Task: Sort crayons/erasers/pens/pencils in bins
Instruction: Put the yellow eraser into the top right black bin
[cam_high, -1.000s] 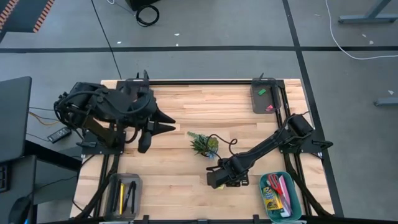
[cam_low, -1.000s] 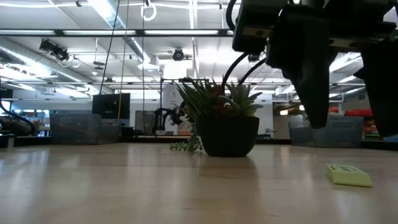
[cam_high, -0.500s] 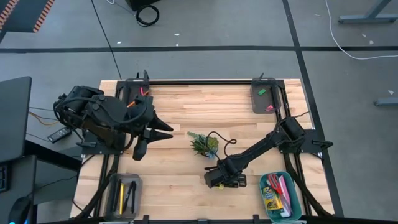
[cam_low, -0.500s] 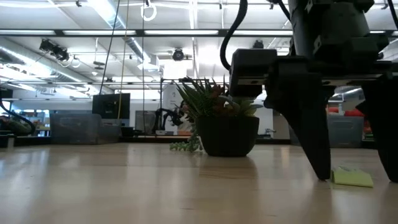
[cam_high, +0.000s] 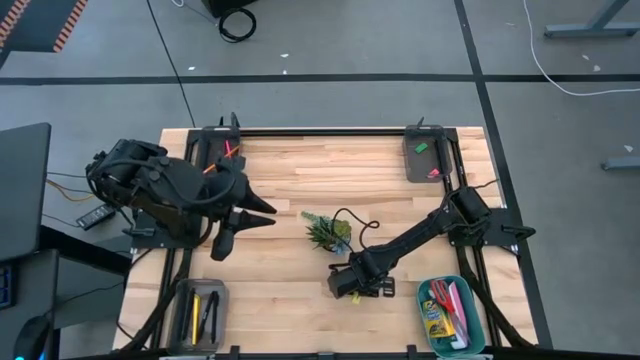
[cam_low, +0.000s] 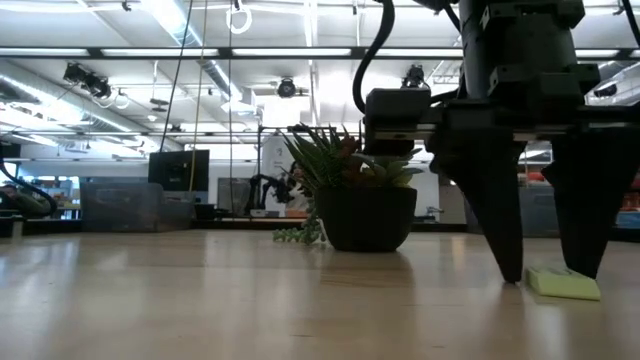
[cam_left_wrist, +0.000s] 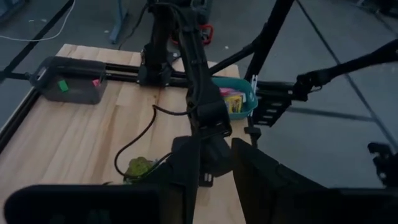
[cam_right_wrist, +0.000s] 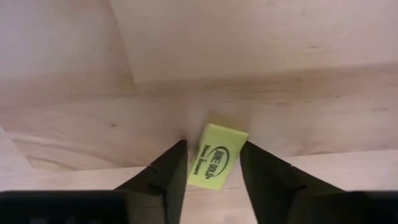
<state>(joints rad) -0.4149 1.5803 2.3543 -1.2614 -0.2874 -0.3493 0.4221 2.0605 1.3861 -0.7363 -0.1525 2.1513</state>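
A yellow eraser (cam_right_wrist: 216, 157) lies flat on the wooden table near its front middle. It also shows in the low view (cam_low: 563, 283). My right gripper (cam_high: 345, 288) is open and points down, one finger (cam_low: 505, 235) on each long side of the eraser, tips at table level. My left gripper (cam_high: 243, 218) is open and empty above the table's left side. A dark grey bin (cam_high: 425, 158) at the far right holds a green and a pink eraser. My right gripper comes from above, pointing down. Its open fingers (cam_right_wrist: 169, 168) stand along the yellow eraser's two long sides (cam_right_wrist: 202, 163). I cannot tell whether they touch it. The eraser lies flat on the table.
A potted spiky plant (cam_high: 327, 232) stands just beyond my right gripper. A teal bin (cam_high: 478, 312) at the near right holds a crayon box and red scissors. A translucent bin (cam_high: 183, 312) at the near left holds pens and a pencil. A bin (cam_high: 228, 148) at the far left is half hidden.
My right gripper has come down from above the table and slightly toward its left edge, until its open fingers stand on either side of the yellow eraser. My left gripper has drawn back a little toward the left and near edges. The eraser has stayed in place.
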